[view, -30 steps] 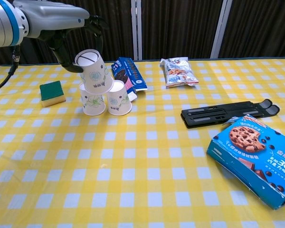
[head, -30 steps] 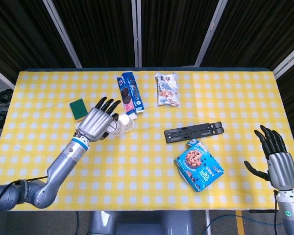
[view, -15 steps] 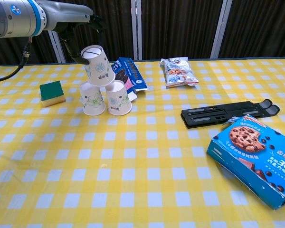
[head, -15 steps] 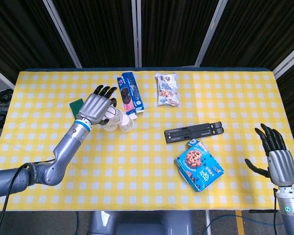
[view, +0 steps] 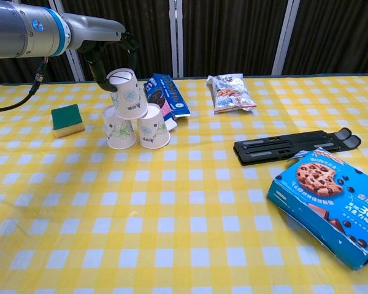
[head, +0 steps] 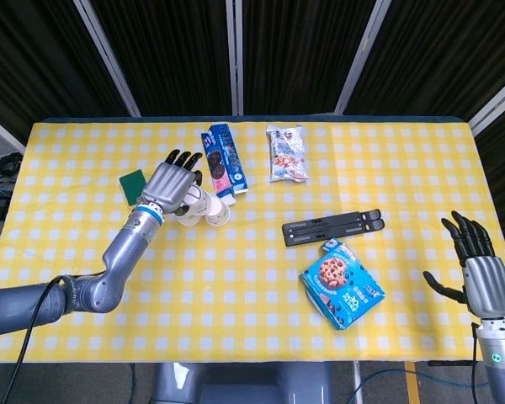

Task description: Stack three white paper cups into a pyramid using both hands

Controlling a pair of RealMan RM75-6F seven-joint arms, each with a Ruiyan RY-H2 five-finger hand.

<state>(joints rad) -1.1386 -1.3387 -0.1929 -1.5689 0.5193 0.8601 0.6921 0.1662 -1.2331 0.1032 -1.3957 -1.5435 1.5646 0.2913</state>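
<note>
On a yellow-checked counter (view: 190, 245), the robot's left hand (head: 170, 182) grips an upside-down top cup (view: 127, 93), tilted and resting on two inverted base cups, the left base cup (view: 119, 128) and the right base cup (view: 153, 126), which stand touching side by side. A green sponge (view: 67, 119) lies to their left; a blue biscuit packet (view: 167, 96) lies just behind them. Farther right are a snack bag (view: 231, 92), a black folded stand (view: 296, 145) and a blue cookie box (view: 332, 204). The right hand (head: 477, 271) hangs at the counter's near right edge, fingers spread, holding nothing.
</note>
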